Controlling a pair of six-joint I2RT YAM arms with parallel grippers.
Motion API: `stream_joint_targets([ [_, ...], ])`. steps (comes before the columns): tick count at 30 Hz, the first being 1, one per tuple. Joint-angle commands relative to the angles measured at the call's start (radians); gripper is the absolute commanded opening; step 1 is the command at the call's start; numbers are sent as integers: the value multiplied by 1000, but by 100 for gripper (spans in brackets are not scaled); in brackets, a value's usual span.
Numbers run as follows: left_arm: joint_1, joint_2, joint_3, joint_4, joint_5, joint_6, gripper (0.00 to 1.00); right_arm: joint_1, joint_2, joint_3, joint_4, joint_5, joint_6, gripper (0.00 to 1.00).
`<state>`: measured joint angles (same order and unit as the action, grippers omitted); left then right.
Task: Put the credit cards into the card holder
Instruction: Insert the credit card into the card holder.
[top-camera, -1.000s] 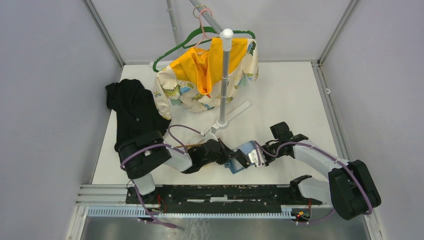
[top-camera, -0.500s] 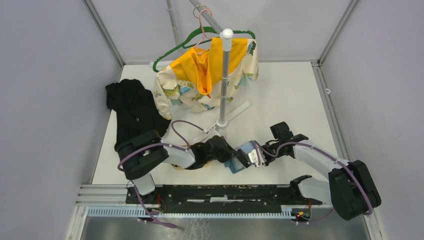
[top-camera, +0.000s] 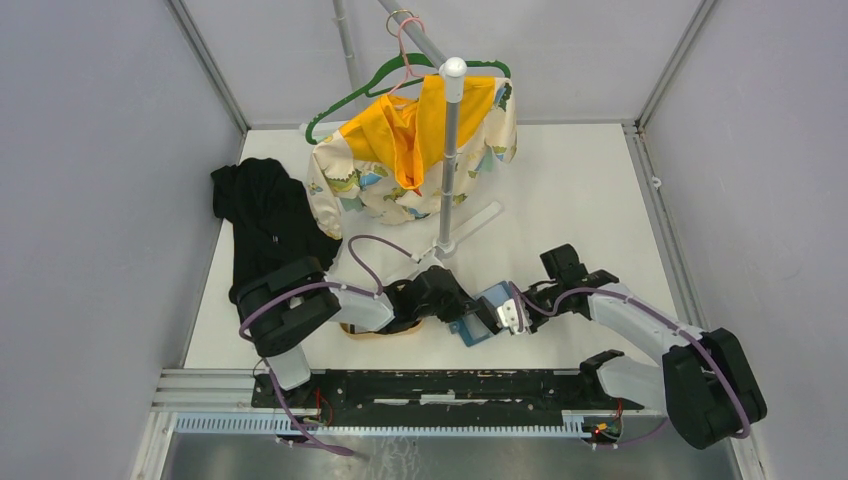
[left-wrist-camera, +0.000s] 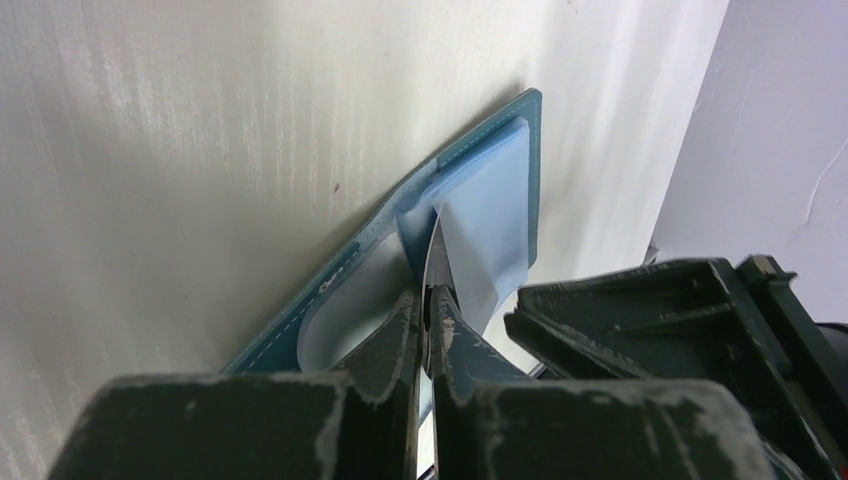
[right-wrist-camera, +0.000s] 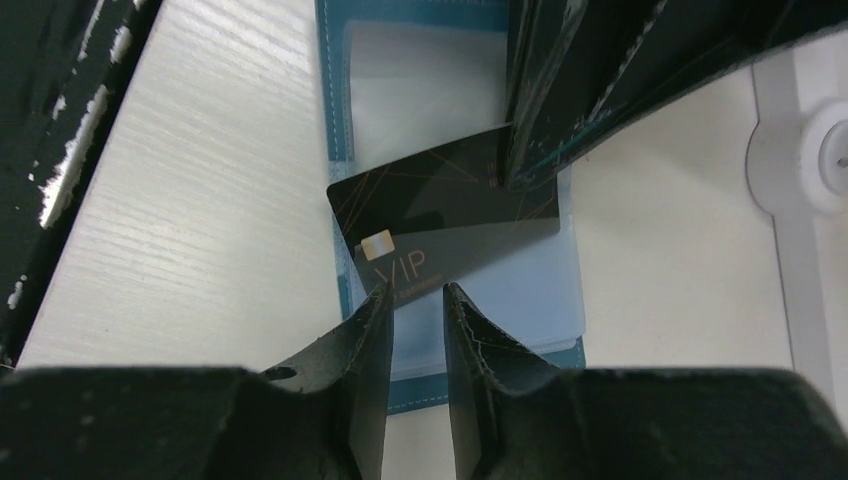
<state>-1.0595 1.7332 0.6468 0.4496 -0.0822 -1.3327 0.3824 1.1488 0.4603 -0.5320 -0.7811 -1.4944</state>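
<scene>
Right wrist: glossy black rectangular card (right-wrist-camera: 440, 205) against flat teal card holder (right-wrist-camera: 333, 110).

Overhead: card holder (top-camera: 468, 335) partly hidden under left gripper (top-camera: 476, 318); tan tray (top-camera: 365, 331) only a sliver, at holder's nine o'clock. Right wrist view: black card (right-wrist-camera: 430, 205), two-o'clock corner hidden.

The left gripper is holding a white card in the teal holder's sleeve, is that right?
No, the card is black with gold VIP lettering; the right wrist view shows it. The left gripper does hold it in the teal holder's sleeve.
</scene>
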Motion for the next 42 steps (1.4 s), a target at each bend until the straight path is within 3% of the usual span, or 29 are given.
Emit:
stream_joint_targets([
  [1, 9, 30, 21, -50, 22, 79, 11, 48, -49, -12, 10, -105, 26, 30],
  [7, 13, 36, 24, -40, 35, 84, 14, 193, -108, -39, 149, -90, 188, 19],
  [11, 17, 37, 26, -36, 41, 87, 16, 291, -130, -62, 339, 31, 431, 11],
  [14, 17, 39, 24, -36, 43, 89, 17, 341, -114, -59, 412, 139, 520, 9],
  [26, 17, 54, 30, -25, 54, 86, 19, 518, 10, -27, 438, 395, 559, 8],
  [33, 18, 67, 36, -20, 63, 87, 20, 525, 20, -13, 407, 479, 534, 8],
  [37, 20, 71, 34, -16, 69, 88, 28, 526, 23, -8, 394, 513, 522, 8],
  [42, 23, 69, 31, -14, 74, 90, 29, 526, 35, 10, 364, 537, 520, 8],
])
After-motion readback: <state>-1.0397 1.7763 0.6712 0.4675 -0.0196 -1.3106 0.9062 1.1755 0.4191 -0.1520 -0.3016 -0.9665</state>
